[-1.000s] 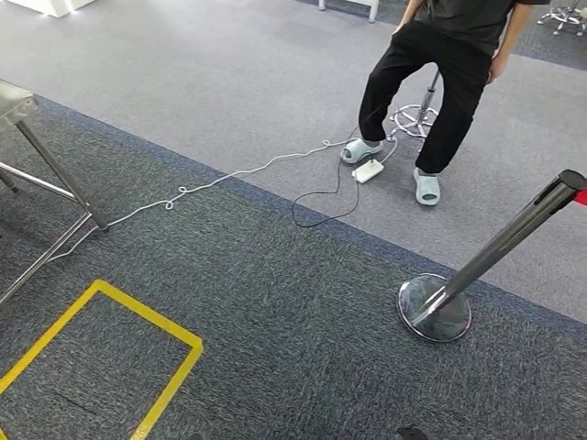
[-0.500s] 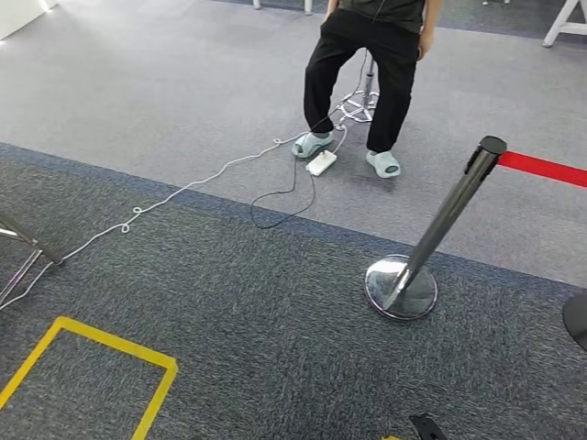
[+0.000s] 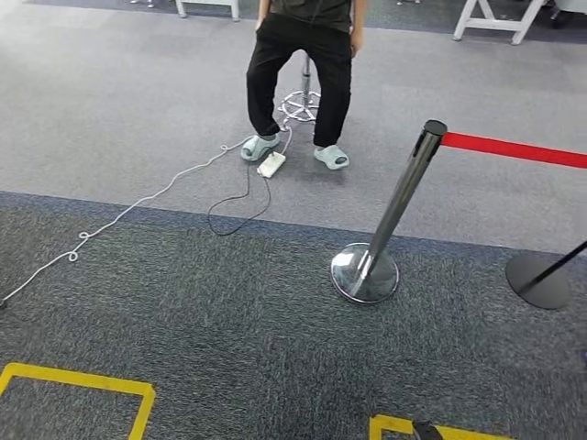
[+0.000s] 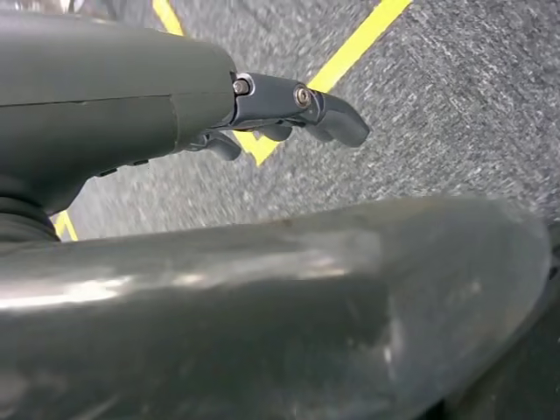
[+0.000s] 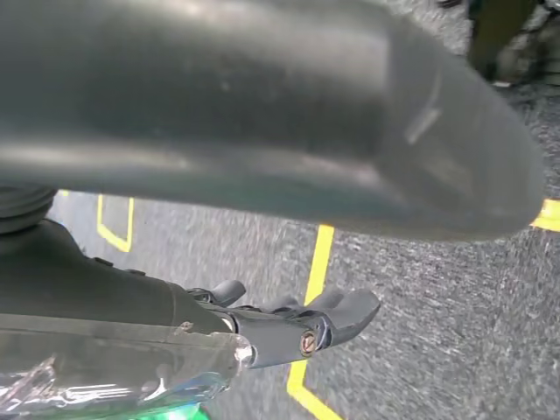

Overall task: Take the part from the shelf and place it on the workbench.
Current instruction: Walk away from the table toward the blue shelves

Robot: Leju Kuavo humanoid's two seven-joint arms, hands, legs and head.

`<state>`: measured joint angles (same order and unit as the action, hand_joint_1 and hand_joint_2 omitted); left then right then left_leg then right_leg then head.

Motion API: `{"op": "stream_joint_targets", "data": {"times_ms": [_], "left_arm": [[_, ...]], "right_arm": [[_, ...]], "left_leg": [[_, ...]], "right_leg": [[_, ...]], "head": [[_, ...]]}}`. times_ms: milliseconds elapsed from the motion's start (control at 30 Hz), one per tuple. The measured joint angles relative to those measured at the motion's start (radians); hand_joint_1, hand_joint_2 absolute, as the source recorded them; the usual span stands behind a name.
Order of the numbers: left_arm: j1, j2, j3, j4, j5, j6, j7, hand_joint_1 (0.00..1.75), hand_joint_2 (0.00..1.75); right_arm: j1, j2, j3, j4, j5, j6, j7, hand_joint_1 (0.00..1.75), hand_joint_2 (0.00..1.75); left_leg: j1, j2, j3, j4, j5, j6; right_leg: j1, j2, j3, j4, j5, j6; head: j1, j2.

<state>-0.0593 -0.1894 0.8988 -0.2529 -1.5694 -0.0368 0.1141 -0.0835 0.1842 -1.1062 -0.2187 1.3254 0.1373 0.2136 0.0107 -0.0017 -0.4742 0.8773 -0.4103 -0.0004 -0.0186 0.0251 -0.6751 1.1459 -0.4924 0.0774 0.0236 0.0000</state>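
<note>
Hung left hand (image 4: 277,105) low, likely for walking, fingers (image 4: 337,118) released, empty, yellow tape (image 4: 350,52) beyond them; right hand (image 5: 290,328) also released and empty.

Dark grey carpet (image 3: 207,321) covers the near floor and meets a lighter grey carpet (image 3: 104,110) further off. Yellow tape lines (image 3: 83,380) mark the dark carpet. A chrome stanchion (image 3: 388,229) carries a red belt (image 3: 515,149). A white cable (image 3: 138,202) runs to a power strip (image 3: 271,165) beside a seated person (image 3: 301,64).
</note>
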Motion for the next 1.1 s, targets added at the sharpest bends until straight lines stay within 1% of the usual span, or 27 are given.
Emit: {"op": "stream_joint_targets", "data": {"times_ms": [33, 67, 100, 133, 200, 233, 267, 333, 367, 400, 433, 500, 533, 567, 600, 633, 667, 700, 733, 800, 833, 867, 933, 1000, 1033, 1067, 1100], "left_arm": [[0.001, 0.000, 0.000, 0.000, 0.000, -0.001, 0.000, 0.00, 0.00], [0.002, 0.000, 0.000, 0.000, 0.000, -0.001, 0.000, 0.00, 0.00], [0.001, -0.001, 0.000, 0.000, 0.000, -0.002, 0.000, 0.00, 0.00], [0.001, -0.001, -0.001, 0.000, 0.000, -0.002, 0.000, 0.00, 0.00], [0.000, -0.003, -0.001, 0.000, 0.000, -0.002, 0.000, 0.00, 0.00], [0.000, -0.004, -0.001, 0.001, 0.000, -0.002, 0.000, 0.00, 0.00], [-0.001, -0.004, -0.001, 0.001, 0.000, -0.002, 0.000, 0.00, 0.00], [-0.003, -0.006, -0.001, 0.001, 0.000, -0.004, 0.000, 0.00, 0.00], [-0.005, -0.007, -0.001, 0.001, 0.000, -0.005, 0.000, 0.00, 0.00], [-0.006, -0.009, -0.001, 0.001, 0.000, -0.008, 0.000, 0.00, 0.00], [-0.006, -0.010, -0.002, 0.001, 0.000, -0.010, 0.000, 0.00, 0.00], [-0.003, -0.011, -0.002, 0.001, 0.000, -0.013, 0.001, 0.00, 0.00], [-0.001, -0.011, -0.004, 0.002, 0.000, -0.014, 0.001, 0.00, 0.00], [0.002, -0.011, -0.007, 0.002, 0.000, -0.014, 0.003, 0.00, 0.00], [0.003, -0.011, -0.011, 0.002, 0.000, -0.015, 0.004, 0.00, 0.00], [0.004, -0.012, -0.016, 0.003, 0.002, -0.014, 0.005, 0.00, 0.00], [0.003, -0.012, -0.020, 0.003, 0.005, -0.014, 0.006, 0.00, 0.00], [0.002, -0.012, -0.023, 0.003, 0.007, -0.014, 0.006, 0.00, 0.00], [0.001, -0.013, -0.025, 0.003, 0.010, -0.014, 0.006, 0.00, 0.00], [-0.001, -0.014, -0.026, 0.003, 0.014, -0.014, 0.004, 0.00, 0.00], [-0.003, -0.014, -0.026, 0.003, 0.018, -0.014, 0.001, 0.00, 0.00], [-0.004, -0.015, -0.026, 0.003, 0.022, -0.013, -0.003, 0.00, 0.00], [-0.004, -0.017, -0.026, 0.003, 0.029, -0.013, -0.011, 0.00, 0.00], [-0.002, -0.016, -0.025, 0.003, 0.030, -0.012, -0.011, 0.00, 0.00], [0.000, -0.016, -0.024, 0.003, 0.029, -0.011, -0.009, 0.00, 0.00], [0.001, -0.015, -0.023, 0.003, 0.029, -0.010, -0.006, 0.00, 0.00], [0.001, -0.014, -0.023, 0.003, 0.028, -0.008, -0.004, 0.00, 0.00]], "right_arm": [[-0.001, 0.000, 0.000, 0.000, 0.000, 0.000, 0.000, 0.00, 0.00], [0.000, 0.000, 0.000, 0.000, 0.000, -0.001, 0.001, 0.00, 0.00], [0.002, -0.001, 0.000, 0.000, 0.000, -0.001, 0.003, 0.00, 0.00], [0.003, -0.001, -0.001, 0.000, 0.001, -0.002, 0.005, 0.00, 0.00], [0.001, -0.001, -0.001, 0.000, 0.004, -0.002, 0.009, 0.00, 0.00], [-0.001, -0.001, -0.001, 0.000, 0.005, -0.002, 0.011, 0.00, 0.00], [-0.003, -0.001, -0.001, 0.000, 0.006, -0.003, 0.012, 0.00, 0.00], [-0.001, -0.002, 0.000, 0.000, 0.010, -0.003, 0.017, 0.00, 0.00], [0.000, -0.003, 0.000, 0.000, 0.012, -0.004, 0.019, 0.00, 0.00], [0.000, -0.004, 0.000, 0.000, 0.014, -0.006, 0.021, 0.00, 0.00], [-0.001, -0.005, 0.000, 0.000, 0.016, -0.008, 0.023, 0.00, 0.00], [-0.004, -0.007, 0.000, 0.000, 0.018, -0.011, 0.024, 0.00, 0.00], [-0.004, -0.007, 0.000, 0.000, 0.018, -0.011, 0.025, 0.00, 0.00], [-0.003, -0.008, 0.000, 0.000, 0.019, -0.011, 0.027, 0.00, 0.00], [-0.001, -0.008, 0.000, 0.000, 0.021, -0.011, 0.030, 0.00, 0.00], [0.000, -0.010, 0.000, 0.000, 0.023, -0.011, 0.034, 0.00, 0.00], [0.001, -0.011, 0.001, 0.000, 0.027, -0.011, 0.037, 0.00, 0.00], [0.001, -0.012, 0.002, 0.000, 0.031, -0.010, 0.040, 0.00, 0.00], [0.000, -0.014, 0.003, 0.000, 0.035, -0.009, 0.042, 0.00, 0.00], [0.002, -0.016, 0.004, 0.000, 0.039, -0.008, 0.044, 0.00, 0.00], [0.006, -0.017, 0.004, 0.000, 0.039, -0.006, 0.044, 0.00, 0.00], [0.010, -0.018, 0.004, 0.000, 0.040, -0.005, 0.044, 0.00, 0.00], [0.014, -0.020, 0.005, 0.000, 0.042, -0.004, 0.041, 0.00, 0.00], [0.008, -0.020, 0.005, 0.000, 0.043, -0.004, 0.030, 0.00, 0.00], [0.005, -0.020, 0.006, 0.000, 0.044, -0.005, 0.023, 0.00, 0.00], [0.004, -0.020, 0.007, 0.000, 0.045, -0.005, 0.017, 0.00, 0.00], [0.004, -0.020, 0.008, 0.000, 0.045, -0.006, 0.011, 0.00, 0.00]], "left_leg": [[-0.002, 0.017, 0.000, 0.000, -0.001, 0.001], [-0.004, 0.032, 0.001, 0.000, -0.001, 0.002], [-0.004, 0.045, 0.002, 0.000, -0.003, 0.001], [-0.003, 0.057, 0.004, 0.000, -0.004, -0.001], [-0.004, 0.078, 0.010, 0.002, -0.011, -0.011], [-0.006, 0.087, 0.013, 0.002, -0.013, -0.017], [-0.008, 0.096, 0.016, 0.003, -0.015, -0.023], [-0.007, 0.113, 0.019, 0.001, -0.015, -0.032], [-0.005, 0.108, 0.018, 0.006, -0.022, -0.037], [-0.003, 0.092, 0.010, 0.027, -0.040, -0.040], [-0.001, 0.069, -0.011, 0.075, -0.070, -0.043], [-0.001, 0.025, -0.084, 0.228, -0.143, -0.044], [-0.001, 0.016, -0.121, 0.297, -0.165, -0.043], [-0.001, 0.013, -0.143, 0.333, -0.168, -0.041], [-0.001, 0.010, -0.146, 0.328, -0.149, -0.039], [0.000, 0.006, -0.129, 0.283, -0.113, -0.037], [0.001, -0.008, -0.098, 0.214, -0.072, -0.035], [0.003, -0.033, -0.064, 0.137, -0.036, -0.034], [0.005, -0.054, -0.036, 0.077, -0.016, -0.033], [0.004, -0.079, -0.015, 0.023, -0.009, -0.028], [0.004, -0.070, -0.015, 0.020, -0.009, -0.021], [0.002, -0.060, -0.015, 0.019, -0.006, -0.015], [0.001, -0.035, -0.016, 0.016, -0.002, -0.001], [-0.004, -0.006, -0.016, 0.016, -0.002, 0.007], [-0.007, 0.010, -0.017, 0.016, -0.003, 0.008], [-0.008, 0.026, -0.016, 0.016, -0.004, 0.009], [-0.009, 0.040, -0.015, 0.016, -0.005, 0.009]], "right_leg": [[0.000, -0.010, -0.028, 0.063, -0.024, 0.001], [0.000, -0.014, -0.037, 0.089, -0.027, 0.000], [0.000, -0.018, -0.022, 0.069, -0.011, 0.000], [0.000, -0.026, 0.014, 0.007, 0.019, -0.001], [0.001, -0.071, 0.106, -0.150, 0.079, -0.004], [0.003, -0.088, 0.136, -0.201, 0.096, -0.008], [0.005, -0.097, 0.149, -0.225, 0.103, -0.012], [0.008, -0.078, 0.145, -0.227, 0.107, -0.023], [0.008, -0.068, 0.143, -0.227, 0.109, -0.029], [0.007, -0.057, 0.143, -0.229, 0.111, -0.035], [0.005, -0.045, 0.142, -0.231, 0.114, -0.041], [0.005, -0.020, 0.138, -0.232, 0.118, -0.049], [0.006, -0.005, 0.136, -0.232, 0.119, -0.051], [0.007, 0.009, 0.135, -0.232, 0.120, -0.052], [0.007, 0.025, 0.135, -0.232, 0.122, -0.051], [0.006, 0.041, 0.135, -0.232, 0.123, -0.050], [0.005, 0.057, 0.135, -0.232, 0.125, -0.047], [0.005, 0.072, 0.133, -0.230, 0.126, -0.042], [0.004, 0.086, 0.130, -0.228, 0.128, -0.037], [0.002, 0.107, 0.121, -0.229, 0.133, -0.024], [-0.001, 0.117, 0.116, -0.232, 0.136, -0.017], [-0.003, 0.114, 0.111, -0.232, 0.135, -0.012], [0.000, 0.066, 0.080, -0.177, 0.098, -0.006], [0.004, 0.006, 0.013, -0.032, 0.018, -0.004], [0.004, -0.007, -0.021, 0.044, -0.015, -0.003], [0.004, -0.013, -0.041, 0.093, -0.031, -0.002], [0.005, -0.016, -0.040, 0.101, -0.026, -0.003]], "head": [[0.000, 0.000], [0.001, 0.000], [0.001, 0.000], [0.001, 0.000], [0.002, 0.000], [0.001, 0.000], [-0.001, 0.000], [-0.004, 0.000], [-0.005, 0.000], [-0.006, 0.000], [-0.007, 0.000], [-0.011, 0.000], [-0.012, 0.000], [-0.012, 0.000], [-0.012, 0.000], [-0.012, 0.000], [-0.012, 0.000], [-0.013, 0.000], [-0.013, 0.000], [-0.015, 0.000], [-0.015, 0.000], [-0.015, 0.000], [-0.009, 0.000], [-0.002, 0.000], [-0.001, 0.000], [-0.001, 0.000], [-0.001, 0.000]]}}
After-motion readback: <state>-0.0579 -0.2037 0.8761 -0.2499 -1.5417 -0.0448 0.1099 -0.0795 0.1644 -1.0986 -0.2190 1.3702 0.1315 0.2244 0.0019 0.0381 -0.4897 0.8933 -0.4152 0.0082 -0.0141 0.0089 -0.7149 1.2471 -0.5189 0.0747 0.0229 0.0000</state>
